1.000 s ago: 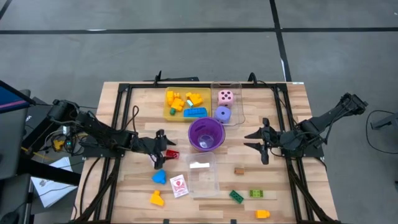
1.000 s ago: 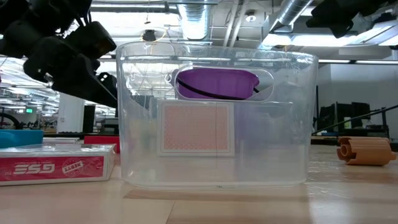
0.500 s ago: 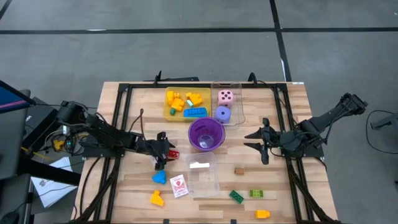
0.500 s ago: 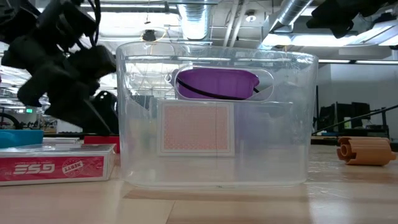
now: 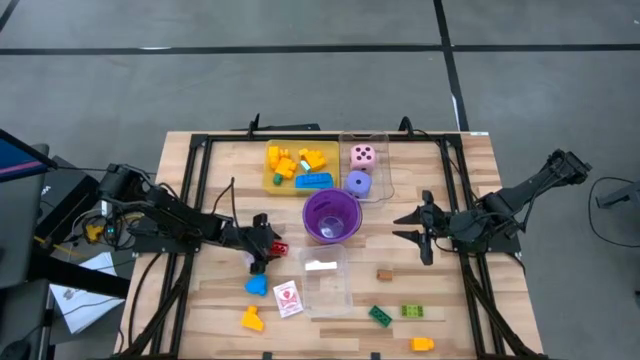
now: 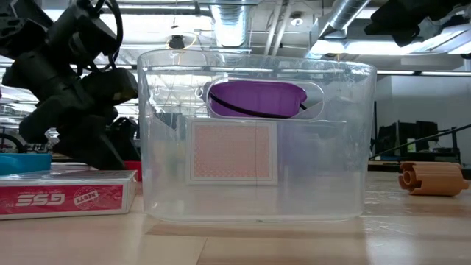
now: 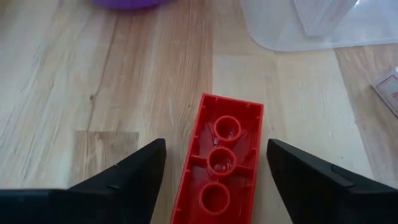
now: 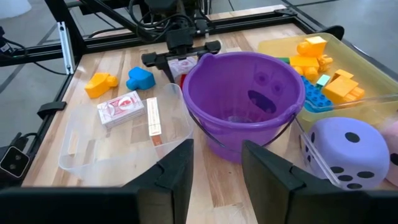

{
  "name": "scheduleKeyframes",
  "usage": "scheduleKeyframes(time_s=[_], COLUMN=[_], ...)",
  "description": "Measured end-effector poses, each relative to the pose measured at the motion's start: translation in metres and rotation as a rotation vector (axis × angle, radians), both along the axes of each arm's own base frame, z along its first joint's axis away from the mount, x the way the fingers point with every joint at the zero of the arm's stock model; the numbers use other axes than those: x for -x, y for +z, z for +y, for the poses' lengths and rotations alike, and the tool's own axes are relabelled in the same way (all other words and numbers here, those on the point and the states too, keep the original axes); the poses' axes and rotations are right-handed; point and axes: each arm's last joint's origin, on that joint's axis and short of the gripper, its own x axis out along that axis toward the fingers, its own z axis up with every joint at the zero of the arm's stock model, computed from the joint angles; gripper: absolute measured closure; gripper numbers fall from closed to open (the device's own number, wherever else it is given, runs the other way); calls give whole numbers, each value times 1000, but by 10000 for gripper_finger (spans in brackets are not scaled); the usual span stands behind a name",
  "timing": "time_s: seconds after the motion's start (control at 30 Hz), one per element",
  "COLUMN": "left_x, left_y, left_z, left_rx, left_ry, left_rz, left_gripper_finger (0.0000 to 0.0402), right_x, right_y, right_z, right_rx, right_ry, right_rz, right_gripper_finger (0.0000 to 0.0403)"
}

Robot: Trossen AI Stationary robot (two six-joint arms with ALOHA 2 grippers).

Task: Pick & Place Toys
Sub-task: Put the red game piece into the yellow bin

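Between the spread fingers of the left gripper (image 7: 214, 163) lay a red brick (image 7: 219, 163), studs down, hollow underside up, flat on the table (image 5: 455, 200); fingers stood either side with a gap, no contact visible, so not gripped yet. High view put that gripper (image 5: 262, 246) just left of the purple cup (image 5: 331, 216), low over the wood. Right gripper (image 5: 421, 228) hovered right of the cup, fingers apart, holding nothing, idle. Progress, my read: partly done. Yellow tray (image 5: 270, 185) at the back already held several yellow and orange bricks plus a blue brick (image 5: 314, 180); the clear tray (image 5: 381, 140) next to it held the pink die (image 5: 363, 155) and purple die (image 5: 358, 183). A second clear tray (image 5: 341, 298) near the front had one card (image 5: 320, 265) in it. Left on the bare table: blue piece (image 5: 257, 285), yellow piece (image 5: 251, 319), red-white card pack (image 5: 287, 298), brown piece (image 5: 384, 274), dark green brick (image 5: 380, 316), light green brick (image 5: 411, 311), orange-yellow brick (image 5: 422, 344), and the red brick itself. So roughly half still loose, mostly along the front edge.
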Motion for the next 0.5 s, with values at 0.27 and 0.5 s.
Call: scheduleKeyframes(time_s=[0.27,0.5], left_x=[0,0], left_y=[0,0], left_z=[0,0], left_rx=[0,19], left_ry=[0,21], left_rz=[2,0], left_gripper_finger=[201,268], right_x=[0,0], right_y=[0,0], right_z=[0,0], right_rx=[-1,-1], right_ry=[3,3], right_rz=[1,1], right_gripper_finger=[275,275])
